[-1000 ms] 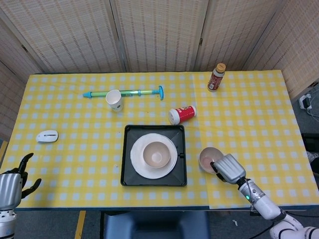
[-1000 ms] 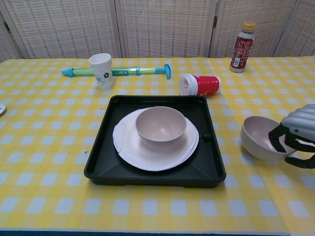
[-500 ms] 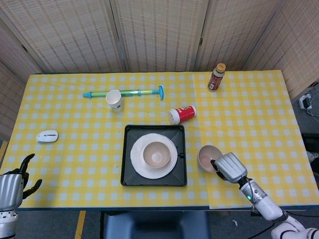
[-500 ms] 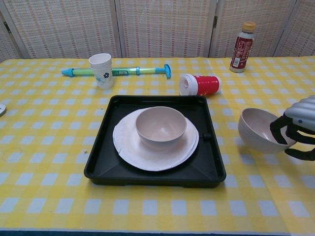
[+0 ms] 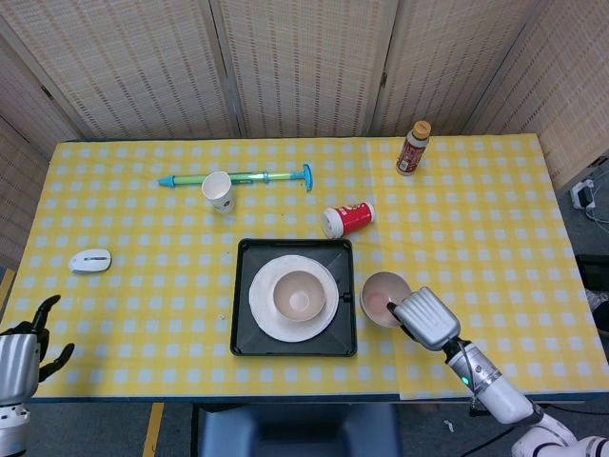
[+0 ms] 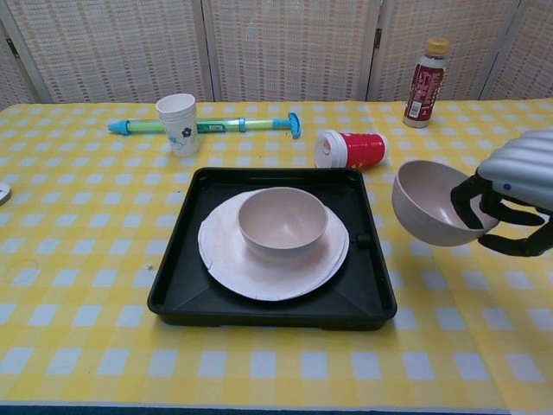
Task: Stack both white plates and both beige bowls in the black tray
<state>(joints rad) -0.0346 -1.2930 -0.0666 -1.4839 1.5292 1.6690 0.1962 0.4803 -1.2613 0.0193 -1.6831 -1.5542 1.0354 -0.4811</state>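
Note:
The black tray (image 5: 245, 286) (image 6: 177, 268) sits at the table's near middle with the white plates (image 5: 265, 307) (image 6: 226, 255) stacked in it and one beige bowl (image 5: 298, 293) (image 6: 282, 225) on top. My right hand (image 5: 424, 318) (image 6: 511, 190) grips the second beige bowl (image 5: 382, 297) (image 6: 428, 204) by its rim, lifted off the table and tilted, just right of the tray. My left hand (image 5: 21, 349) shows only in the head view, at the near left edge, fingers apart and holding nothing.
A red cup (image 5: 349, 219) (image 6: 351, 149) lies on its side behind the tray. A white paper cup (image 5: 219, 190) (image 6: 178, 123), a blue-green pump (image 5: 257, 177) (image 6: 216, 126), a brown bottle (image 5: 413, 148) (image 6: 426, 83) and a white mouse (image 5: 90, 259) stand further off.
My right hand has raised the second bowl off the table and carried it left toward the tray. The left hand has barely moved.

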